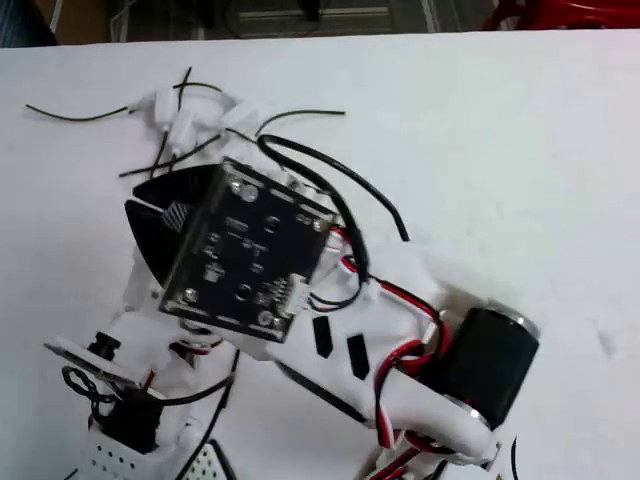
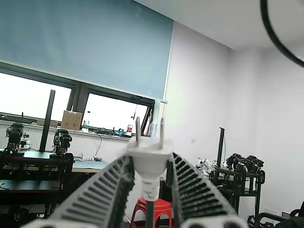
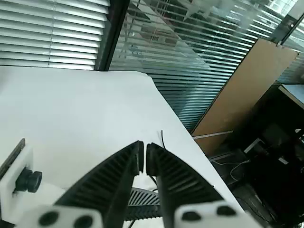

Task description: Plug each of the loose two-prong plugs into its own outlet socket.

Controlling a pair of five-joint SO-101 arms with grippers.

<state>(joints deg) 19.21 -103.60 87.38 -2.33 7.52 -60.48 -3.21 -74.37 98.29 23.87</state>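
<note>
On the left wrist camera, left claw pinches a white plug; right claw pressed together; overhead shows loose plugs.

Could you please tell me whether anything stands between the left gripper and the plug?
Nothing visible does: the white two-prong plug sits directly between the fingers of the left gripper, prongs pointing away from it.

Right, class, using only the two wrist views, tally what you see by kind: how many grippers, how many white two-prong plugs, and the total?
Grippers: 2, the left gripper and the right gripper, which is shut with nothing in it.
White two-prong plugs: 1, the two-prong plug clamped in the left gripper.
Total: 3
</note>
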